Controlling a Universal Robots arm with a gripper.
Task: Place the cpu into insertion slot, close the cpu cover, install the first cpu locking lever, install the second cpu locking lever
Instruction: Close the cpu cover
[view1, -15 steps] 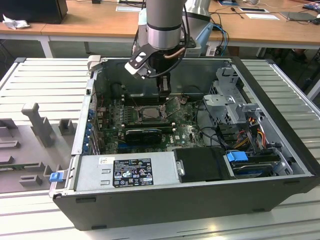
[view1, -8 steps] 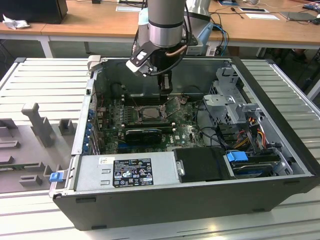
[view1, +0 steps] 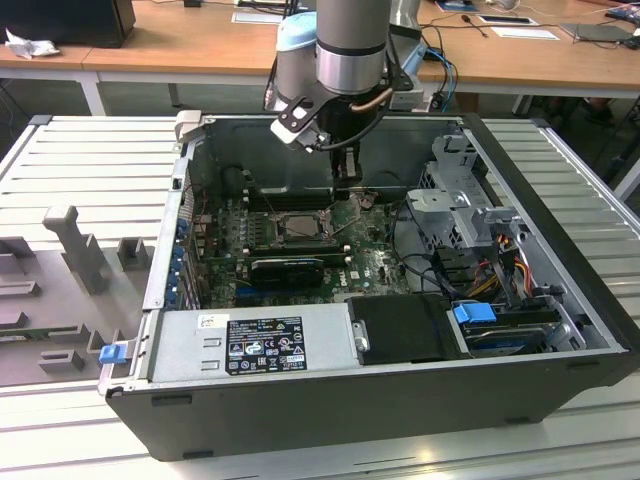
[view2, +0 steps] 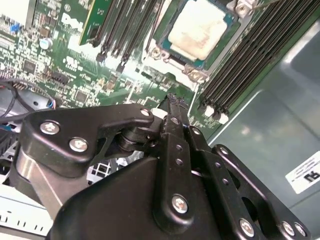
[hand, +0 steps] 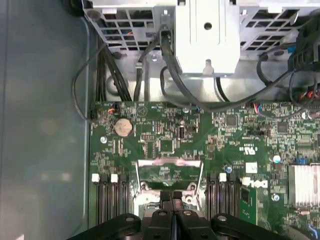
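My one gripper (hand: 172, 196) over motherboard (hand: 165, 130): two fingers (hand: 166, 201) pressed together, nothing between. One cpu (view2: 195, 32), pale top up, seated in one insertion slot (view1: 281, 227). One cpu cover (hand: 170, 163) near my fingertips, looks raised. Two banks of memory slots (hand: 107, 200) flank it. One coin battery (hand: 123, 127).

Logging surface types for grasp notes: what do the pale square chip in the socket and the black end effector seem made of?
The pale square cpu looks metal-topped: matt silvery-cream, dull smudged sheen, green board edge beneath. The black end effector looks like matt metal or hard plastic, joined by bright screws; which is unclear.
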